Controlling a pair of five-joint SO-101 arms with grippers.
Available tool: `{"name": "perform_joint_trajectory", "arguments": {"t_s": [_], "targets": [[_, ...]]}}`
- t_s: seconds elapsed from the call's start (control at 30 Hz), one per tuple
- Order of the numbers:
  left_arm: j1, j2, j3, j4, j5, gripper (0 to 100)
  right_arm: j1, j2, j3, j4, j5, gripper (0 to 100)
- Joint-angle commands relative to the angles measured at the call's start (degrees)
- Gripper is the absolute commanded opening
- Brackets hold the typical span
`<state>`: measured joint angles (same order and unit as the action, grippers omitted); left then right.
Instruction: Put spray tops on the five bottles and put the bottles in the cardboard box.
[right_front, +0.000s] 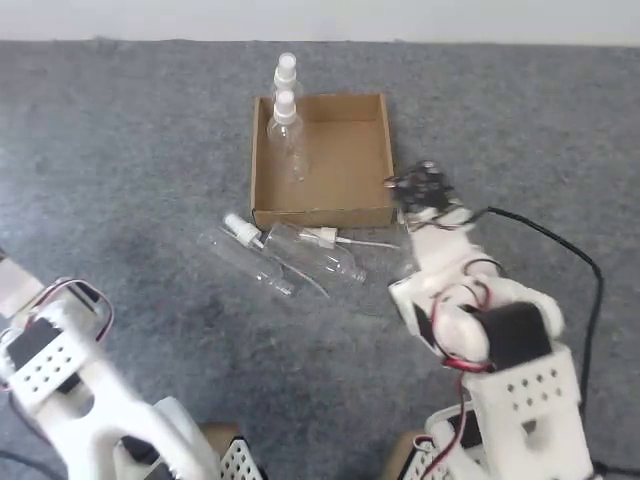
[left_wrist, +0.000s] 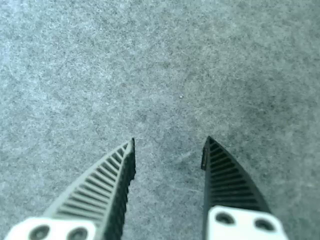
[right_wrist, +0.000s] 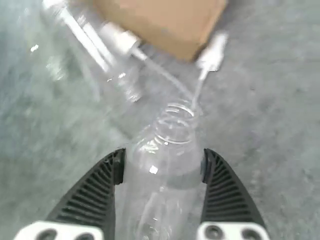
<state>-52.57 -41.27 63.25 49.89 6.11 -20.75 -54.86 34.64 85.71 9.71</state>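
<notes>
Your right jaws were clamped on the uncapped bottle (right_wrist: 165, 145), its long axis running straight out from them, open neck toward a corner of the cardboard box (right_wrist: 165, 25), where a loose spray top (right_wrist: 212, 52) lay (left jaws gaped empty, well off from the box).

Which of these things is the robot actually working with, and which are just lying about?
Part of the job:
cardboard box; capped bottles at it; lying bottles in front of it; loose spray top; uncapped bottle in the right gripper.

Just there:
black cable; grey carpet.
</notes>
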Motion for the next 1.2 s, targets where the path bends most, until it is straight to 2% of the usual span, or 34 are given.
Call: {"name": "perform_joint_trajectory", "arguments": {"t_s": [0.0, 0.3, 0.53, 0.8, 1.17], "targets": [[0.26, 0.26, -0.31, -1.41, 0.26, 20, 6.9, -5.76, 1.14, -4.26, -4.04, 6.9], [0.7, -0.09, -0.4, -1.23, 0.44, 20, 18.77, -8.04, 8.35, -13.85, -10.37, 6.9], [7.21, -0.18, -1.89, 0.97, 0.35, 20, 26.68, -8.04, 13.1, -20.44, -14.68, 6.9], [16.79, -0.18, -9.98, 11.08, 0.26, 20, 32.31, -8.04, 14.68, -22.37, -17.41, 6.9], [34.9, -0.18, -24.31, 25.41, 0.18, 21, 38.2, -8.22, 19.08, -28.26, -17.67, 6.9]]}}
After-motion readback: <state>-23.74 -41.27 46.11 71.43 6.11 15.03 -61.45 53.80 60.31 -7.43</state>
